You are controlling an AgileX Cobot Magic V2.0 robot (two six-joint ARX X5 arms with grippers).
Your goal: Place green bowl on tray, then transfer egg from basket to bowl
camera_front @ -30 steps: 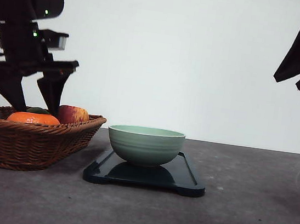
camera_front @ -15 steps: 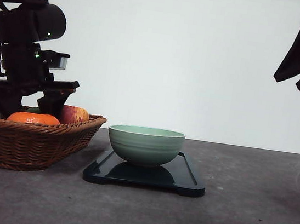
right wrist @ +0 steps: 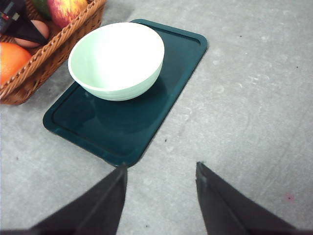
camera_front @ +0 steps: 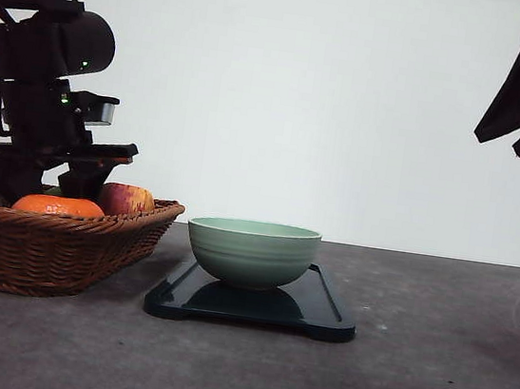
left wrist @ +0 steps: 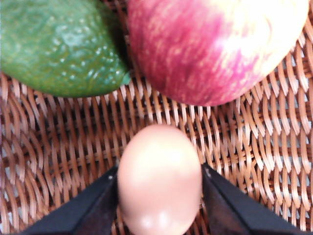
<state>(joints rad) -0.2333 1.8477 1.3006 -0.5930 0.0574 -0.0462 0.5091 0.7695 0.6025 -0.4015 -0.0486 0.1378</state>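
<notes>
The green bowl [camera_front: 251,251] stands upright on the dark tray [camera_front: 321,313] at mid-table; the right wrist view shows the bowl [right wrist: 116,61] empty, on the tray [right wrist: 122,127] at the end nearer the basket. The wicker basket [camera_front: 42,247] sits to the left. Inside it the egg [left wrist: 159,181] lies on the weave [left wrist: 73,161], and my left gripper [left wrist: 159,210] is shut on it, one finger against each side. My right gripper [right wrist: 161,196] hangs open and empty, high at the right [camera_front: 499,144].
In the basket beside the egg lie a red-yellow apple [left wrist: 215,49], a green bumpy fruit [left wrist: 58,44] and an orange [camera_front: 57,206]. The basket rim [right wrist: 58,41] stands close to the tray's left end. Bare grey table lies right of the tray.
My left arm came down into the basket during the first half second, then barely shifted. Bowl, tray and right arm stayed put.
</notes>
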